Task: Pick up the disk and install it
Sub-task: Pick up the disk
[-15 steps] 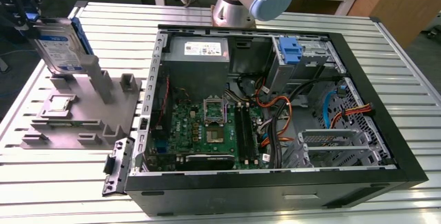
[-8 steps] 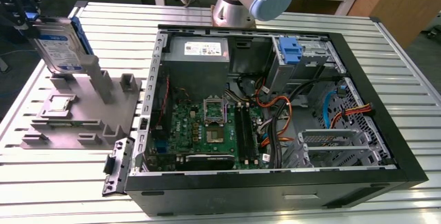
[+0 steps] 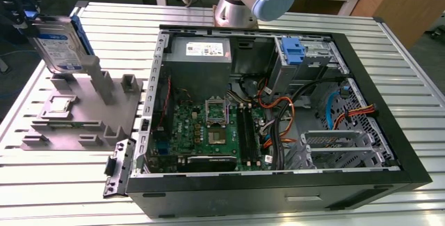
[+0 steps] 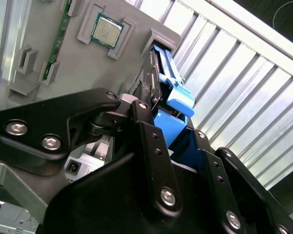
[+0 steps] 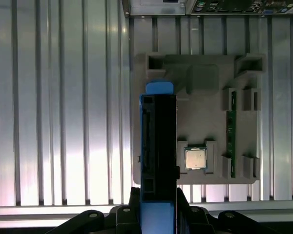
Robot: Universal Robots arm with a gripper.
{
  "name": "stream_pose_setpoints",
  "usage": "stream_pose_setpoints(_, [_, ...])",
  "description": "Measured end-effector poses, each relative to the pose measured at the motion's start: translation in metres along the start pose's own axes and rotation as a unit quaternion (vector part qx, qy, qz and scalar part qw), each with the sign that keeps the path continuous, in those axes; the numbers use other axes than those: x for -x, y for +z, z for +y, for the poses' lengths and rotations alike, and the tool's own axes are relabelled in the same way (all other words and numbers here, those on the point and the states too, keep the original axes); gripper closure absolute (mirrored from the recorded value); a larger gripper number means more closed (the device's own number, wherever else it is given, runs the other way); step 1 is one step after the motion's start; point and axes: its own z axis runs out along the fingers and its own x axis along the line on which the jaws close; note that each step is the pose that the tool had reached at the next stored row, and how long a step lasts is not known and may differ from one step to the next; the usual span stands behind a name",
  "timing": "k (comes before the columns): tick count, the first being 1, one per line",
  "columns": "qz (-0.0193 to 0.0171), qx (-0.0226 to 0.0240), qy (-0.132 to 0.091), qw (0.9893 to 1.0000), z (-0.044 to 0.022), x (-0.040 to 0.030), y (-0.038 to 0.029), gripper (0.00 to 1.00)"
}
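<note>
The disk is a silver-grey drive with a white-and-blue label and a blue carrier frame. It stands on edge at the exterior view's far left, over the grey fixture. My gripper is opening around its upper end. In the first wrist view the disk shows edge-on, running out from my gripper above the fixture. In the second wrist view the disk's blue frame sits between my black fingers. I cannot tell whether its lower edge still touches the fixture.
The open computer case lies at the exterior view's right. It holds a motherboard, cables, a bay with a blue bracket and a metal drive cage. A square silver chip and a green memory stick rest in the fixture. The arm's base stands behind the case.
</note>
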Motion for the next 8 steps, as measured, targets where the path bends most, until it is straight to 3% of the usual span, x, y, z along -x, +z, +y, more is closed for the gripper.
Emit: stream_pose_setpoints(8, [0.0000,0.0000,0.000,1.0000,0.0000,0.0000,-0.0019,0.63])
